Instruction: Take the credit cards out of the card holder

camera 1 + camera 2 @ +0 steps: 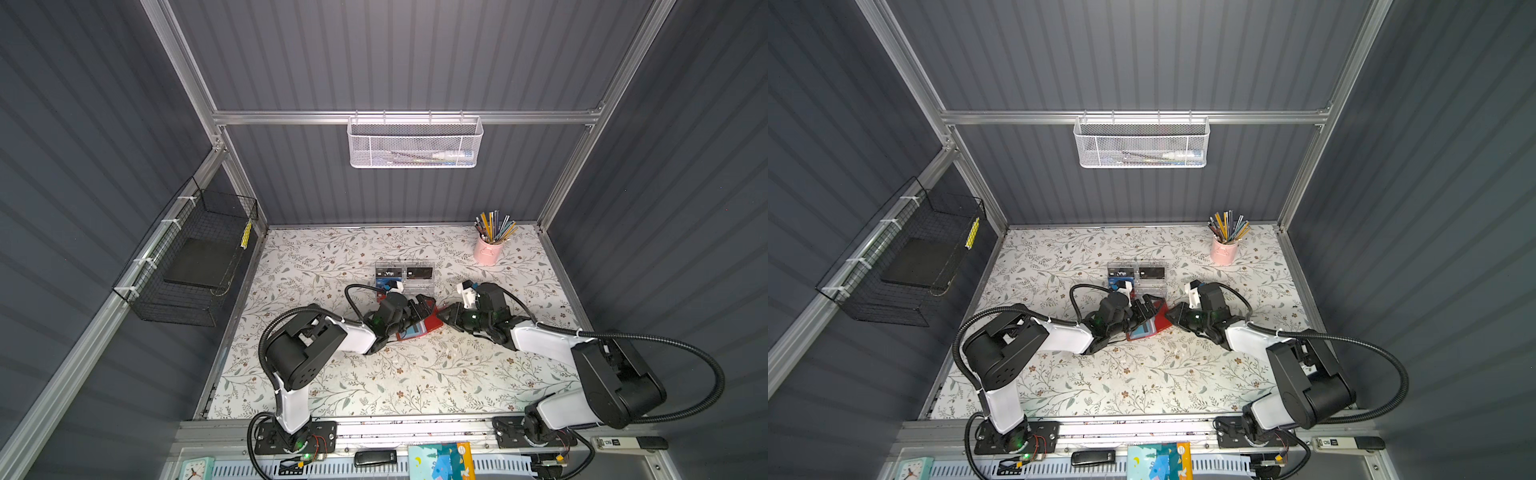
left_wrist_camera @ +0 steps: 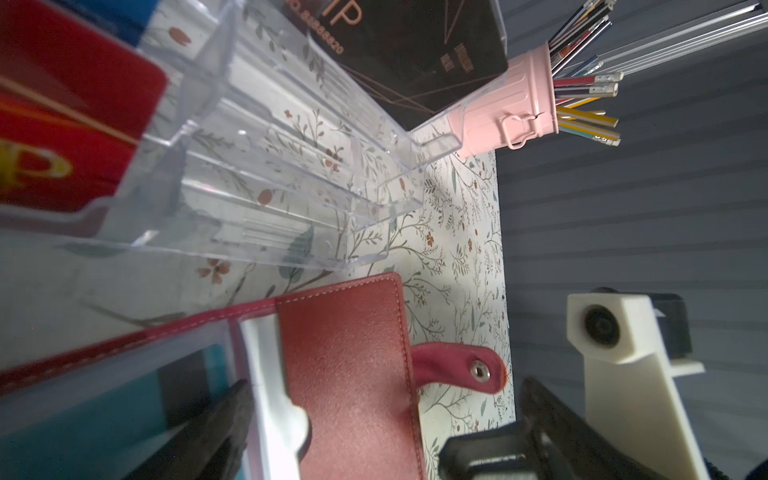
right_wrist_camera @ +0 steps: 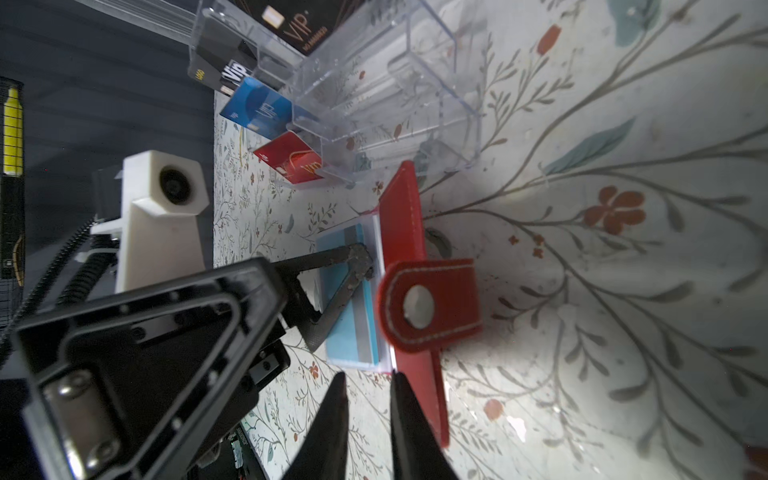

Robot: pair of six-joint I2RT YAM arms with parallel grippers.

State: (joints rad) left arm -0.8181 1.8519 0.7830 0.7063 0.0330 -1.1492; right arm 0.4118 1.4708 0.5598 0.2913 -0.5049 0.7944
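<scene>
The flowered table (image 1: 374,374) runs out ahead of me. At its middle the card holder (image 1: 432,323) lies open between my two hands. My left gripper (image 2: 384,386) is spread wide. One finger rests on the clear sleeve over the credit cards (image 3: 351,332), teal and light blue, tucked inside. The other finger hangs past the strap tab (image 2: 457,370). My right gripper (image 3: 368,376) sits at the holder's right-hand edge, its fingers a narrow slit apart with tablecloth showing between them. They clamp nothing I can see. The red cover stands tilted up beside them, and its tab blocks part of my right wrist's view of the sleeves. Just behind the holder stands a clear acrylic rack (image 1: 419,286) holding black, blue and red cards. Farther back on the right, well apart, is a pink cup (image 1: 487,249) of pencils.
</scene>
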